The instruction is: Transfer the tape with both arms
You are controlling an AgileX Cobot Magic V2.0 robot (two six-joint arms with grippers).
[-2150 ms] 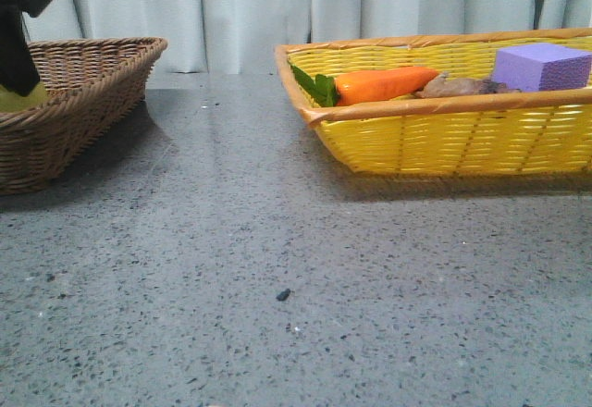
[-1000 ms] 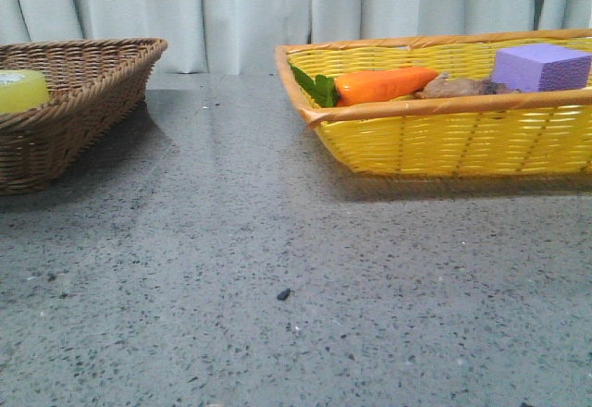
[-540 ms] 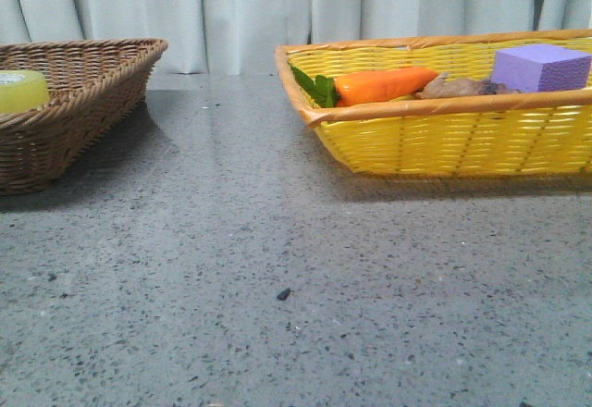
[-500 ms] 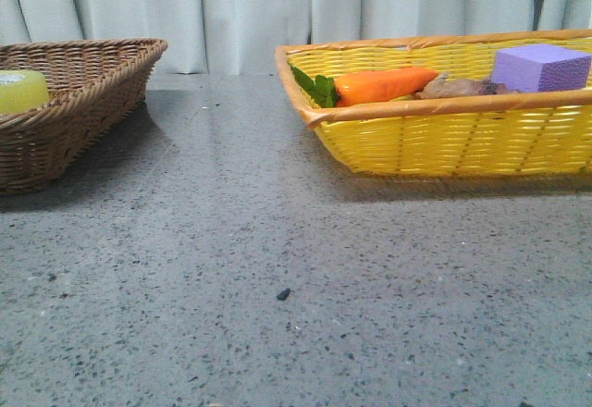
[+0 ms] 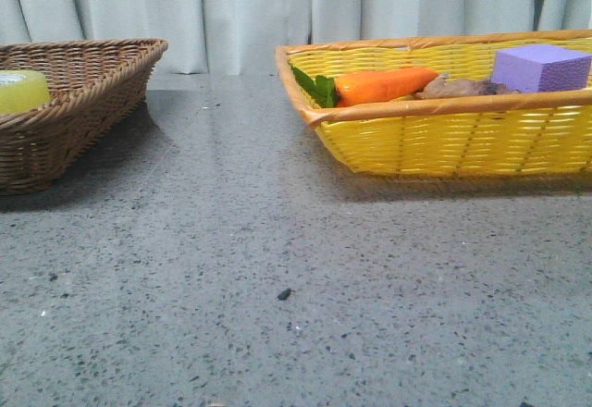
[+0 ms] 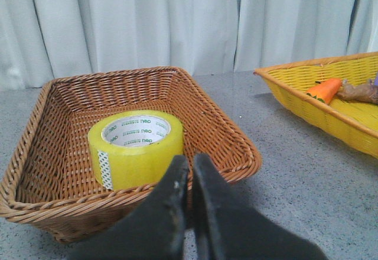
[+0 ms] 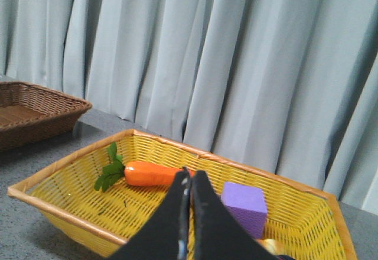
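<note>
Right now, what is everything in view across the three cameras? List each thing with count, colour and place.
tape: one, yellow-green with a white printed core, lying flat inside the brown basket
brown basket: one, brown wicker, on the table's left side
yellow basket: one, yellow weave with an orange rim, on the table's right side
carrot: one, orange with green leaves, in the yellow basket
purple block: one, purple, in the yellow basket
brownish item: one, between carrot and block, unclear what
table: one, grey speckled
curtain: pale grey, behind the table
left gripper: black, shut, empty, near the brown basket
right gripper: black, shut, empty, over the yellow basket
</note>
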